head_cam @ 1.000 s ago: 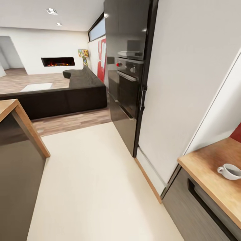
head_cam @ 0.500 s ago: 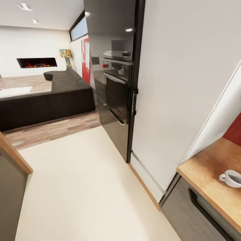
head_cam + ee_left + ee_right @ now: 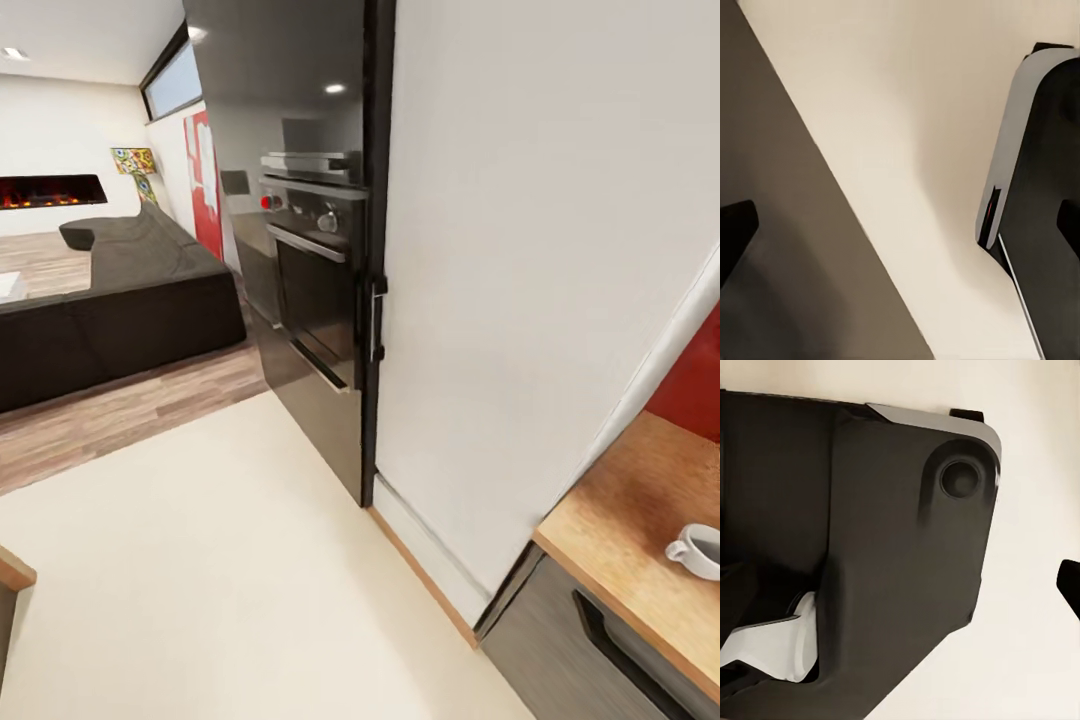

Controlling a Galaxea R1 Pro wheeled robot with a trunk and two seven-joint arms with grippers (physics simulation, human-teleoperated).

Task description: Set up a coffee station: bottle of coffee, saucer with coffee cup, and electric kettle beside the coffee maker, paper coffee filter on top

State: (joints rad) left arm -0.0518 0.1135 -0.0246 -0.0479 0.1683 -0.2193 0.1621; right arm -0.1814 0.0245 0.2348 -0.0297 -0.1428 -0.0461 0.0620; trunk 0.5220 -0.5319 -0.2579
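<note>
Compared with one second ago, the whole head view is turned to the right: the fireplace (image 3: pixel 48 190) and the dark sofa (image 3: pixel 110 300) are now seen near the left edge, and of the wooden island table only a small corner (image 3: pixel 14 572) is left at the lower left. This is a turn of the camera; the things themselves are not moved. The coffee cup (image 3: pixel 697 549) is seen at the right edge, standing on the kitchen worktop (image 3: pixel 625 520), with its handle turned to the left, and it is partly cut by the edge of the picture. Under the worktop a grey drawer front (image 3: pixel 560 640) with a black handle is seen. Between the worktop and the living room a tall white panel (image 3: pixel 520 250) is standing, and beside it a glossy black unit with a built-in oven (image 3: pixel 315 285) with a red knob. A red wall part is seen above the worktop. The floor (image 3: pixel 230 560) is cream near the robot and wood-look further away. In the wrist views dark robot parts over the cream floor are shown, and in the left one also the grey-brown front of the island; whether the left hand and the right hand are spread or pressed together cannot be told.
</note>
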